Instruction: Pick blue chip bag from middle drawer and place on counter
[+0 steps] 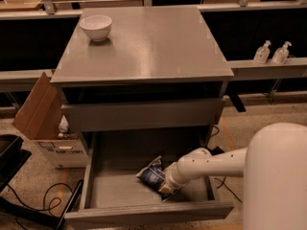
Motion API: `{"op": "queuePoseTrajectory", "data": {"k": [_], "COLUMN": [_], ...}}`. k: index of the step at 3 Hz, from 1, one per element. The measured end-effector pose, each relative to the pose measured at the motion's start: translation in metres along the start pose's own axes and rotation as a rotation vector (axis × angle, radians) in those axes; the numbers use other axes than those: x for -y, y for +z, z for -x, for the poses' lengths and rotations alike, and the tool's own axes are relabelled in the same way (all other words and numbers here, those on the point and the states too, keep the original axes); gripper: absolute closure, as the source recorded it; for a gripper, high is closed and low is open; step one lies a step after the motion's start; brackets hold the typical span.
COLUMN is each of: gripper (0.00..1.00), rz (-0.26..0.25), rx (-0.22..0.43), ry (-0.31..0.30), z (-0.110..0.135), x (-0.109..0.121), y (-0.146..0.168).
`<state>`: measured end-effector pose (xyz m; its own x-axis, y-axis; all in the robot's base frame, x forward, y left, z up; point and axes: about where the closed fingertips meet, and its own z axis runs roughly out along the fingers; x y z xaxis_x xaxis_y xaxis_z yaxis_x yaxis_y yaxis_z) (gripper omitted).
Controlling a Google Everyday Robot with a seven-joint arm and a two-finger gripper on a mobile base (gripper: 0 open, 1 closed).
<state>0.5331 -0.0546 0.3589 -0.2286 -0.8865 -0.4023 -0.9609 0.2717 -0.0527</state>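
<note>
The middle drawer (110, 186) is pulled open below the grey cabinet. The blue chip bag (152, 173) lies on the drawer floor, right of centre. My gripper (165, 187) reaches in from the right on a white arm and sits at the bag's right end, touching it. The counter (153, 47) is the grey top slab above. A white bowl (96, 27) stands at its back left corner.
An open cardboard box (45, 123) stands on the floor left of the cabinet. Two pump bottles (272, 52) stand on a ledge at the right. Black cables (43, 195) lie on the floor at the lower left. The robot's white body (278, 181) fills the lower right.
</note>
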Motion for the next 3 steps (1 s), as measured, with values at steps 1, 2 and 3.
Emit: {"op": "queuePoseTrajectory", "data": {"k": [1,2,3], "gripper": [1.0,1.0,1.0], "rz": [0.0,0.0,0.0], "rx": [0.0,0.0,0.0], "ry": [0.0,0.0,0.0], "z": [0.0,0.0,0.0], "x": [0.0,0.0,0.0], "y": [0.0,0.0,0.0]}}
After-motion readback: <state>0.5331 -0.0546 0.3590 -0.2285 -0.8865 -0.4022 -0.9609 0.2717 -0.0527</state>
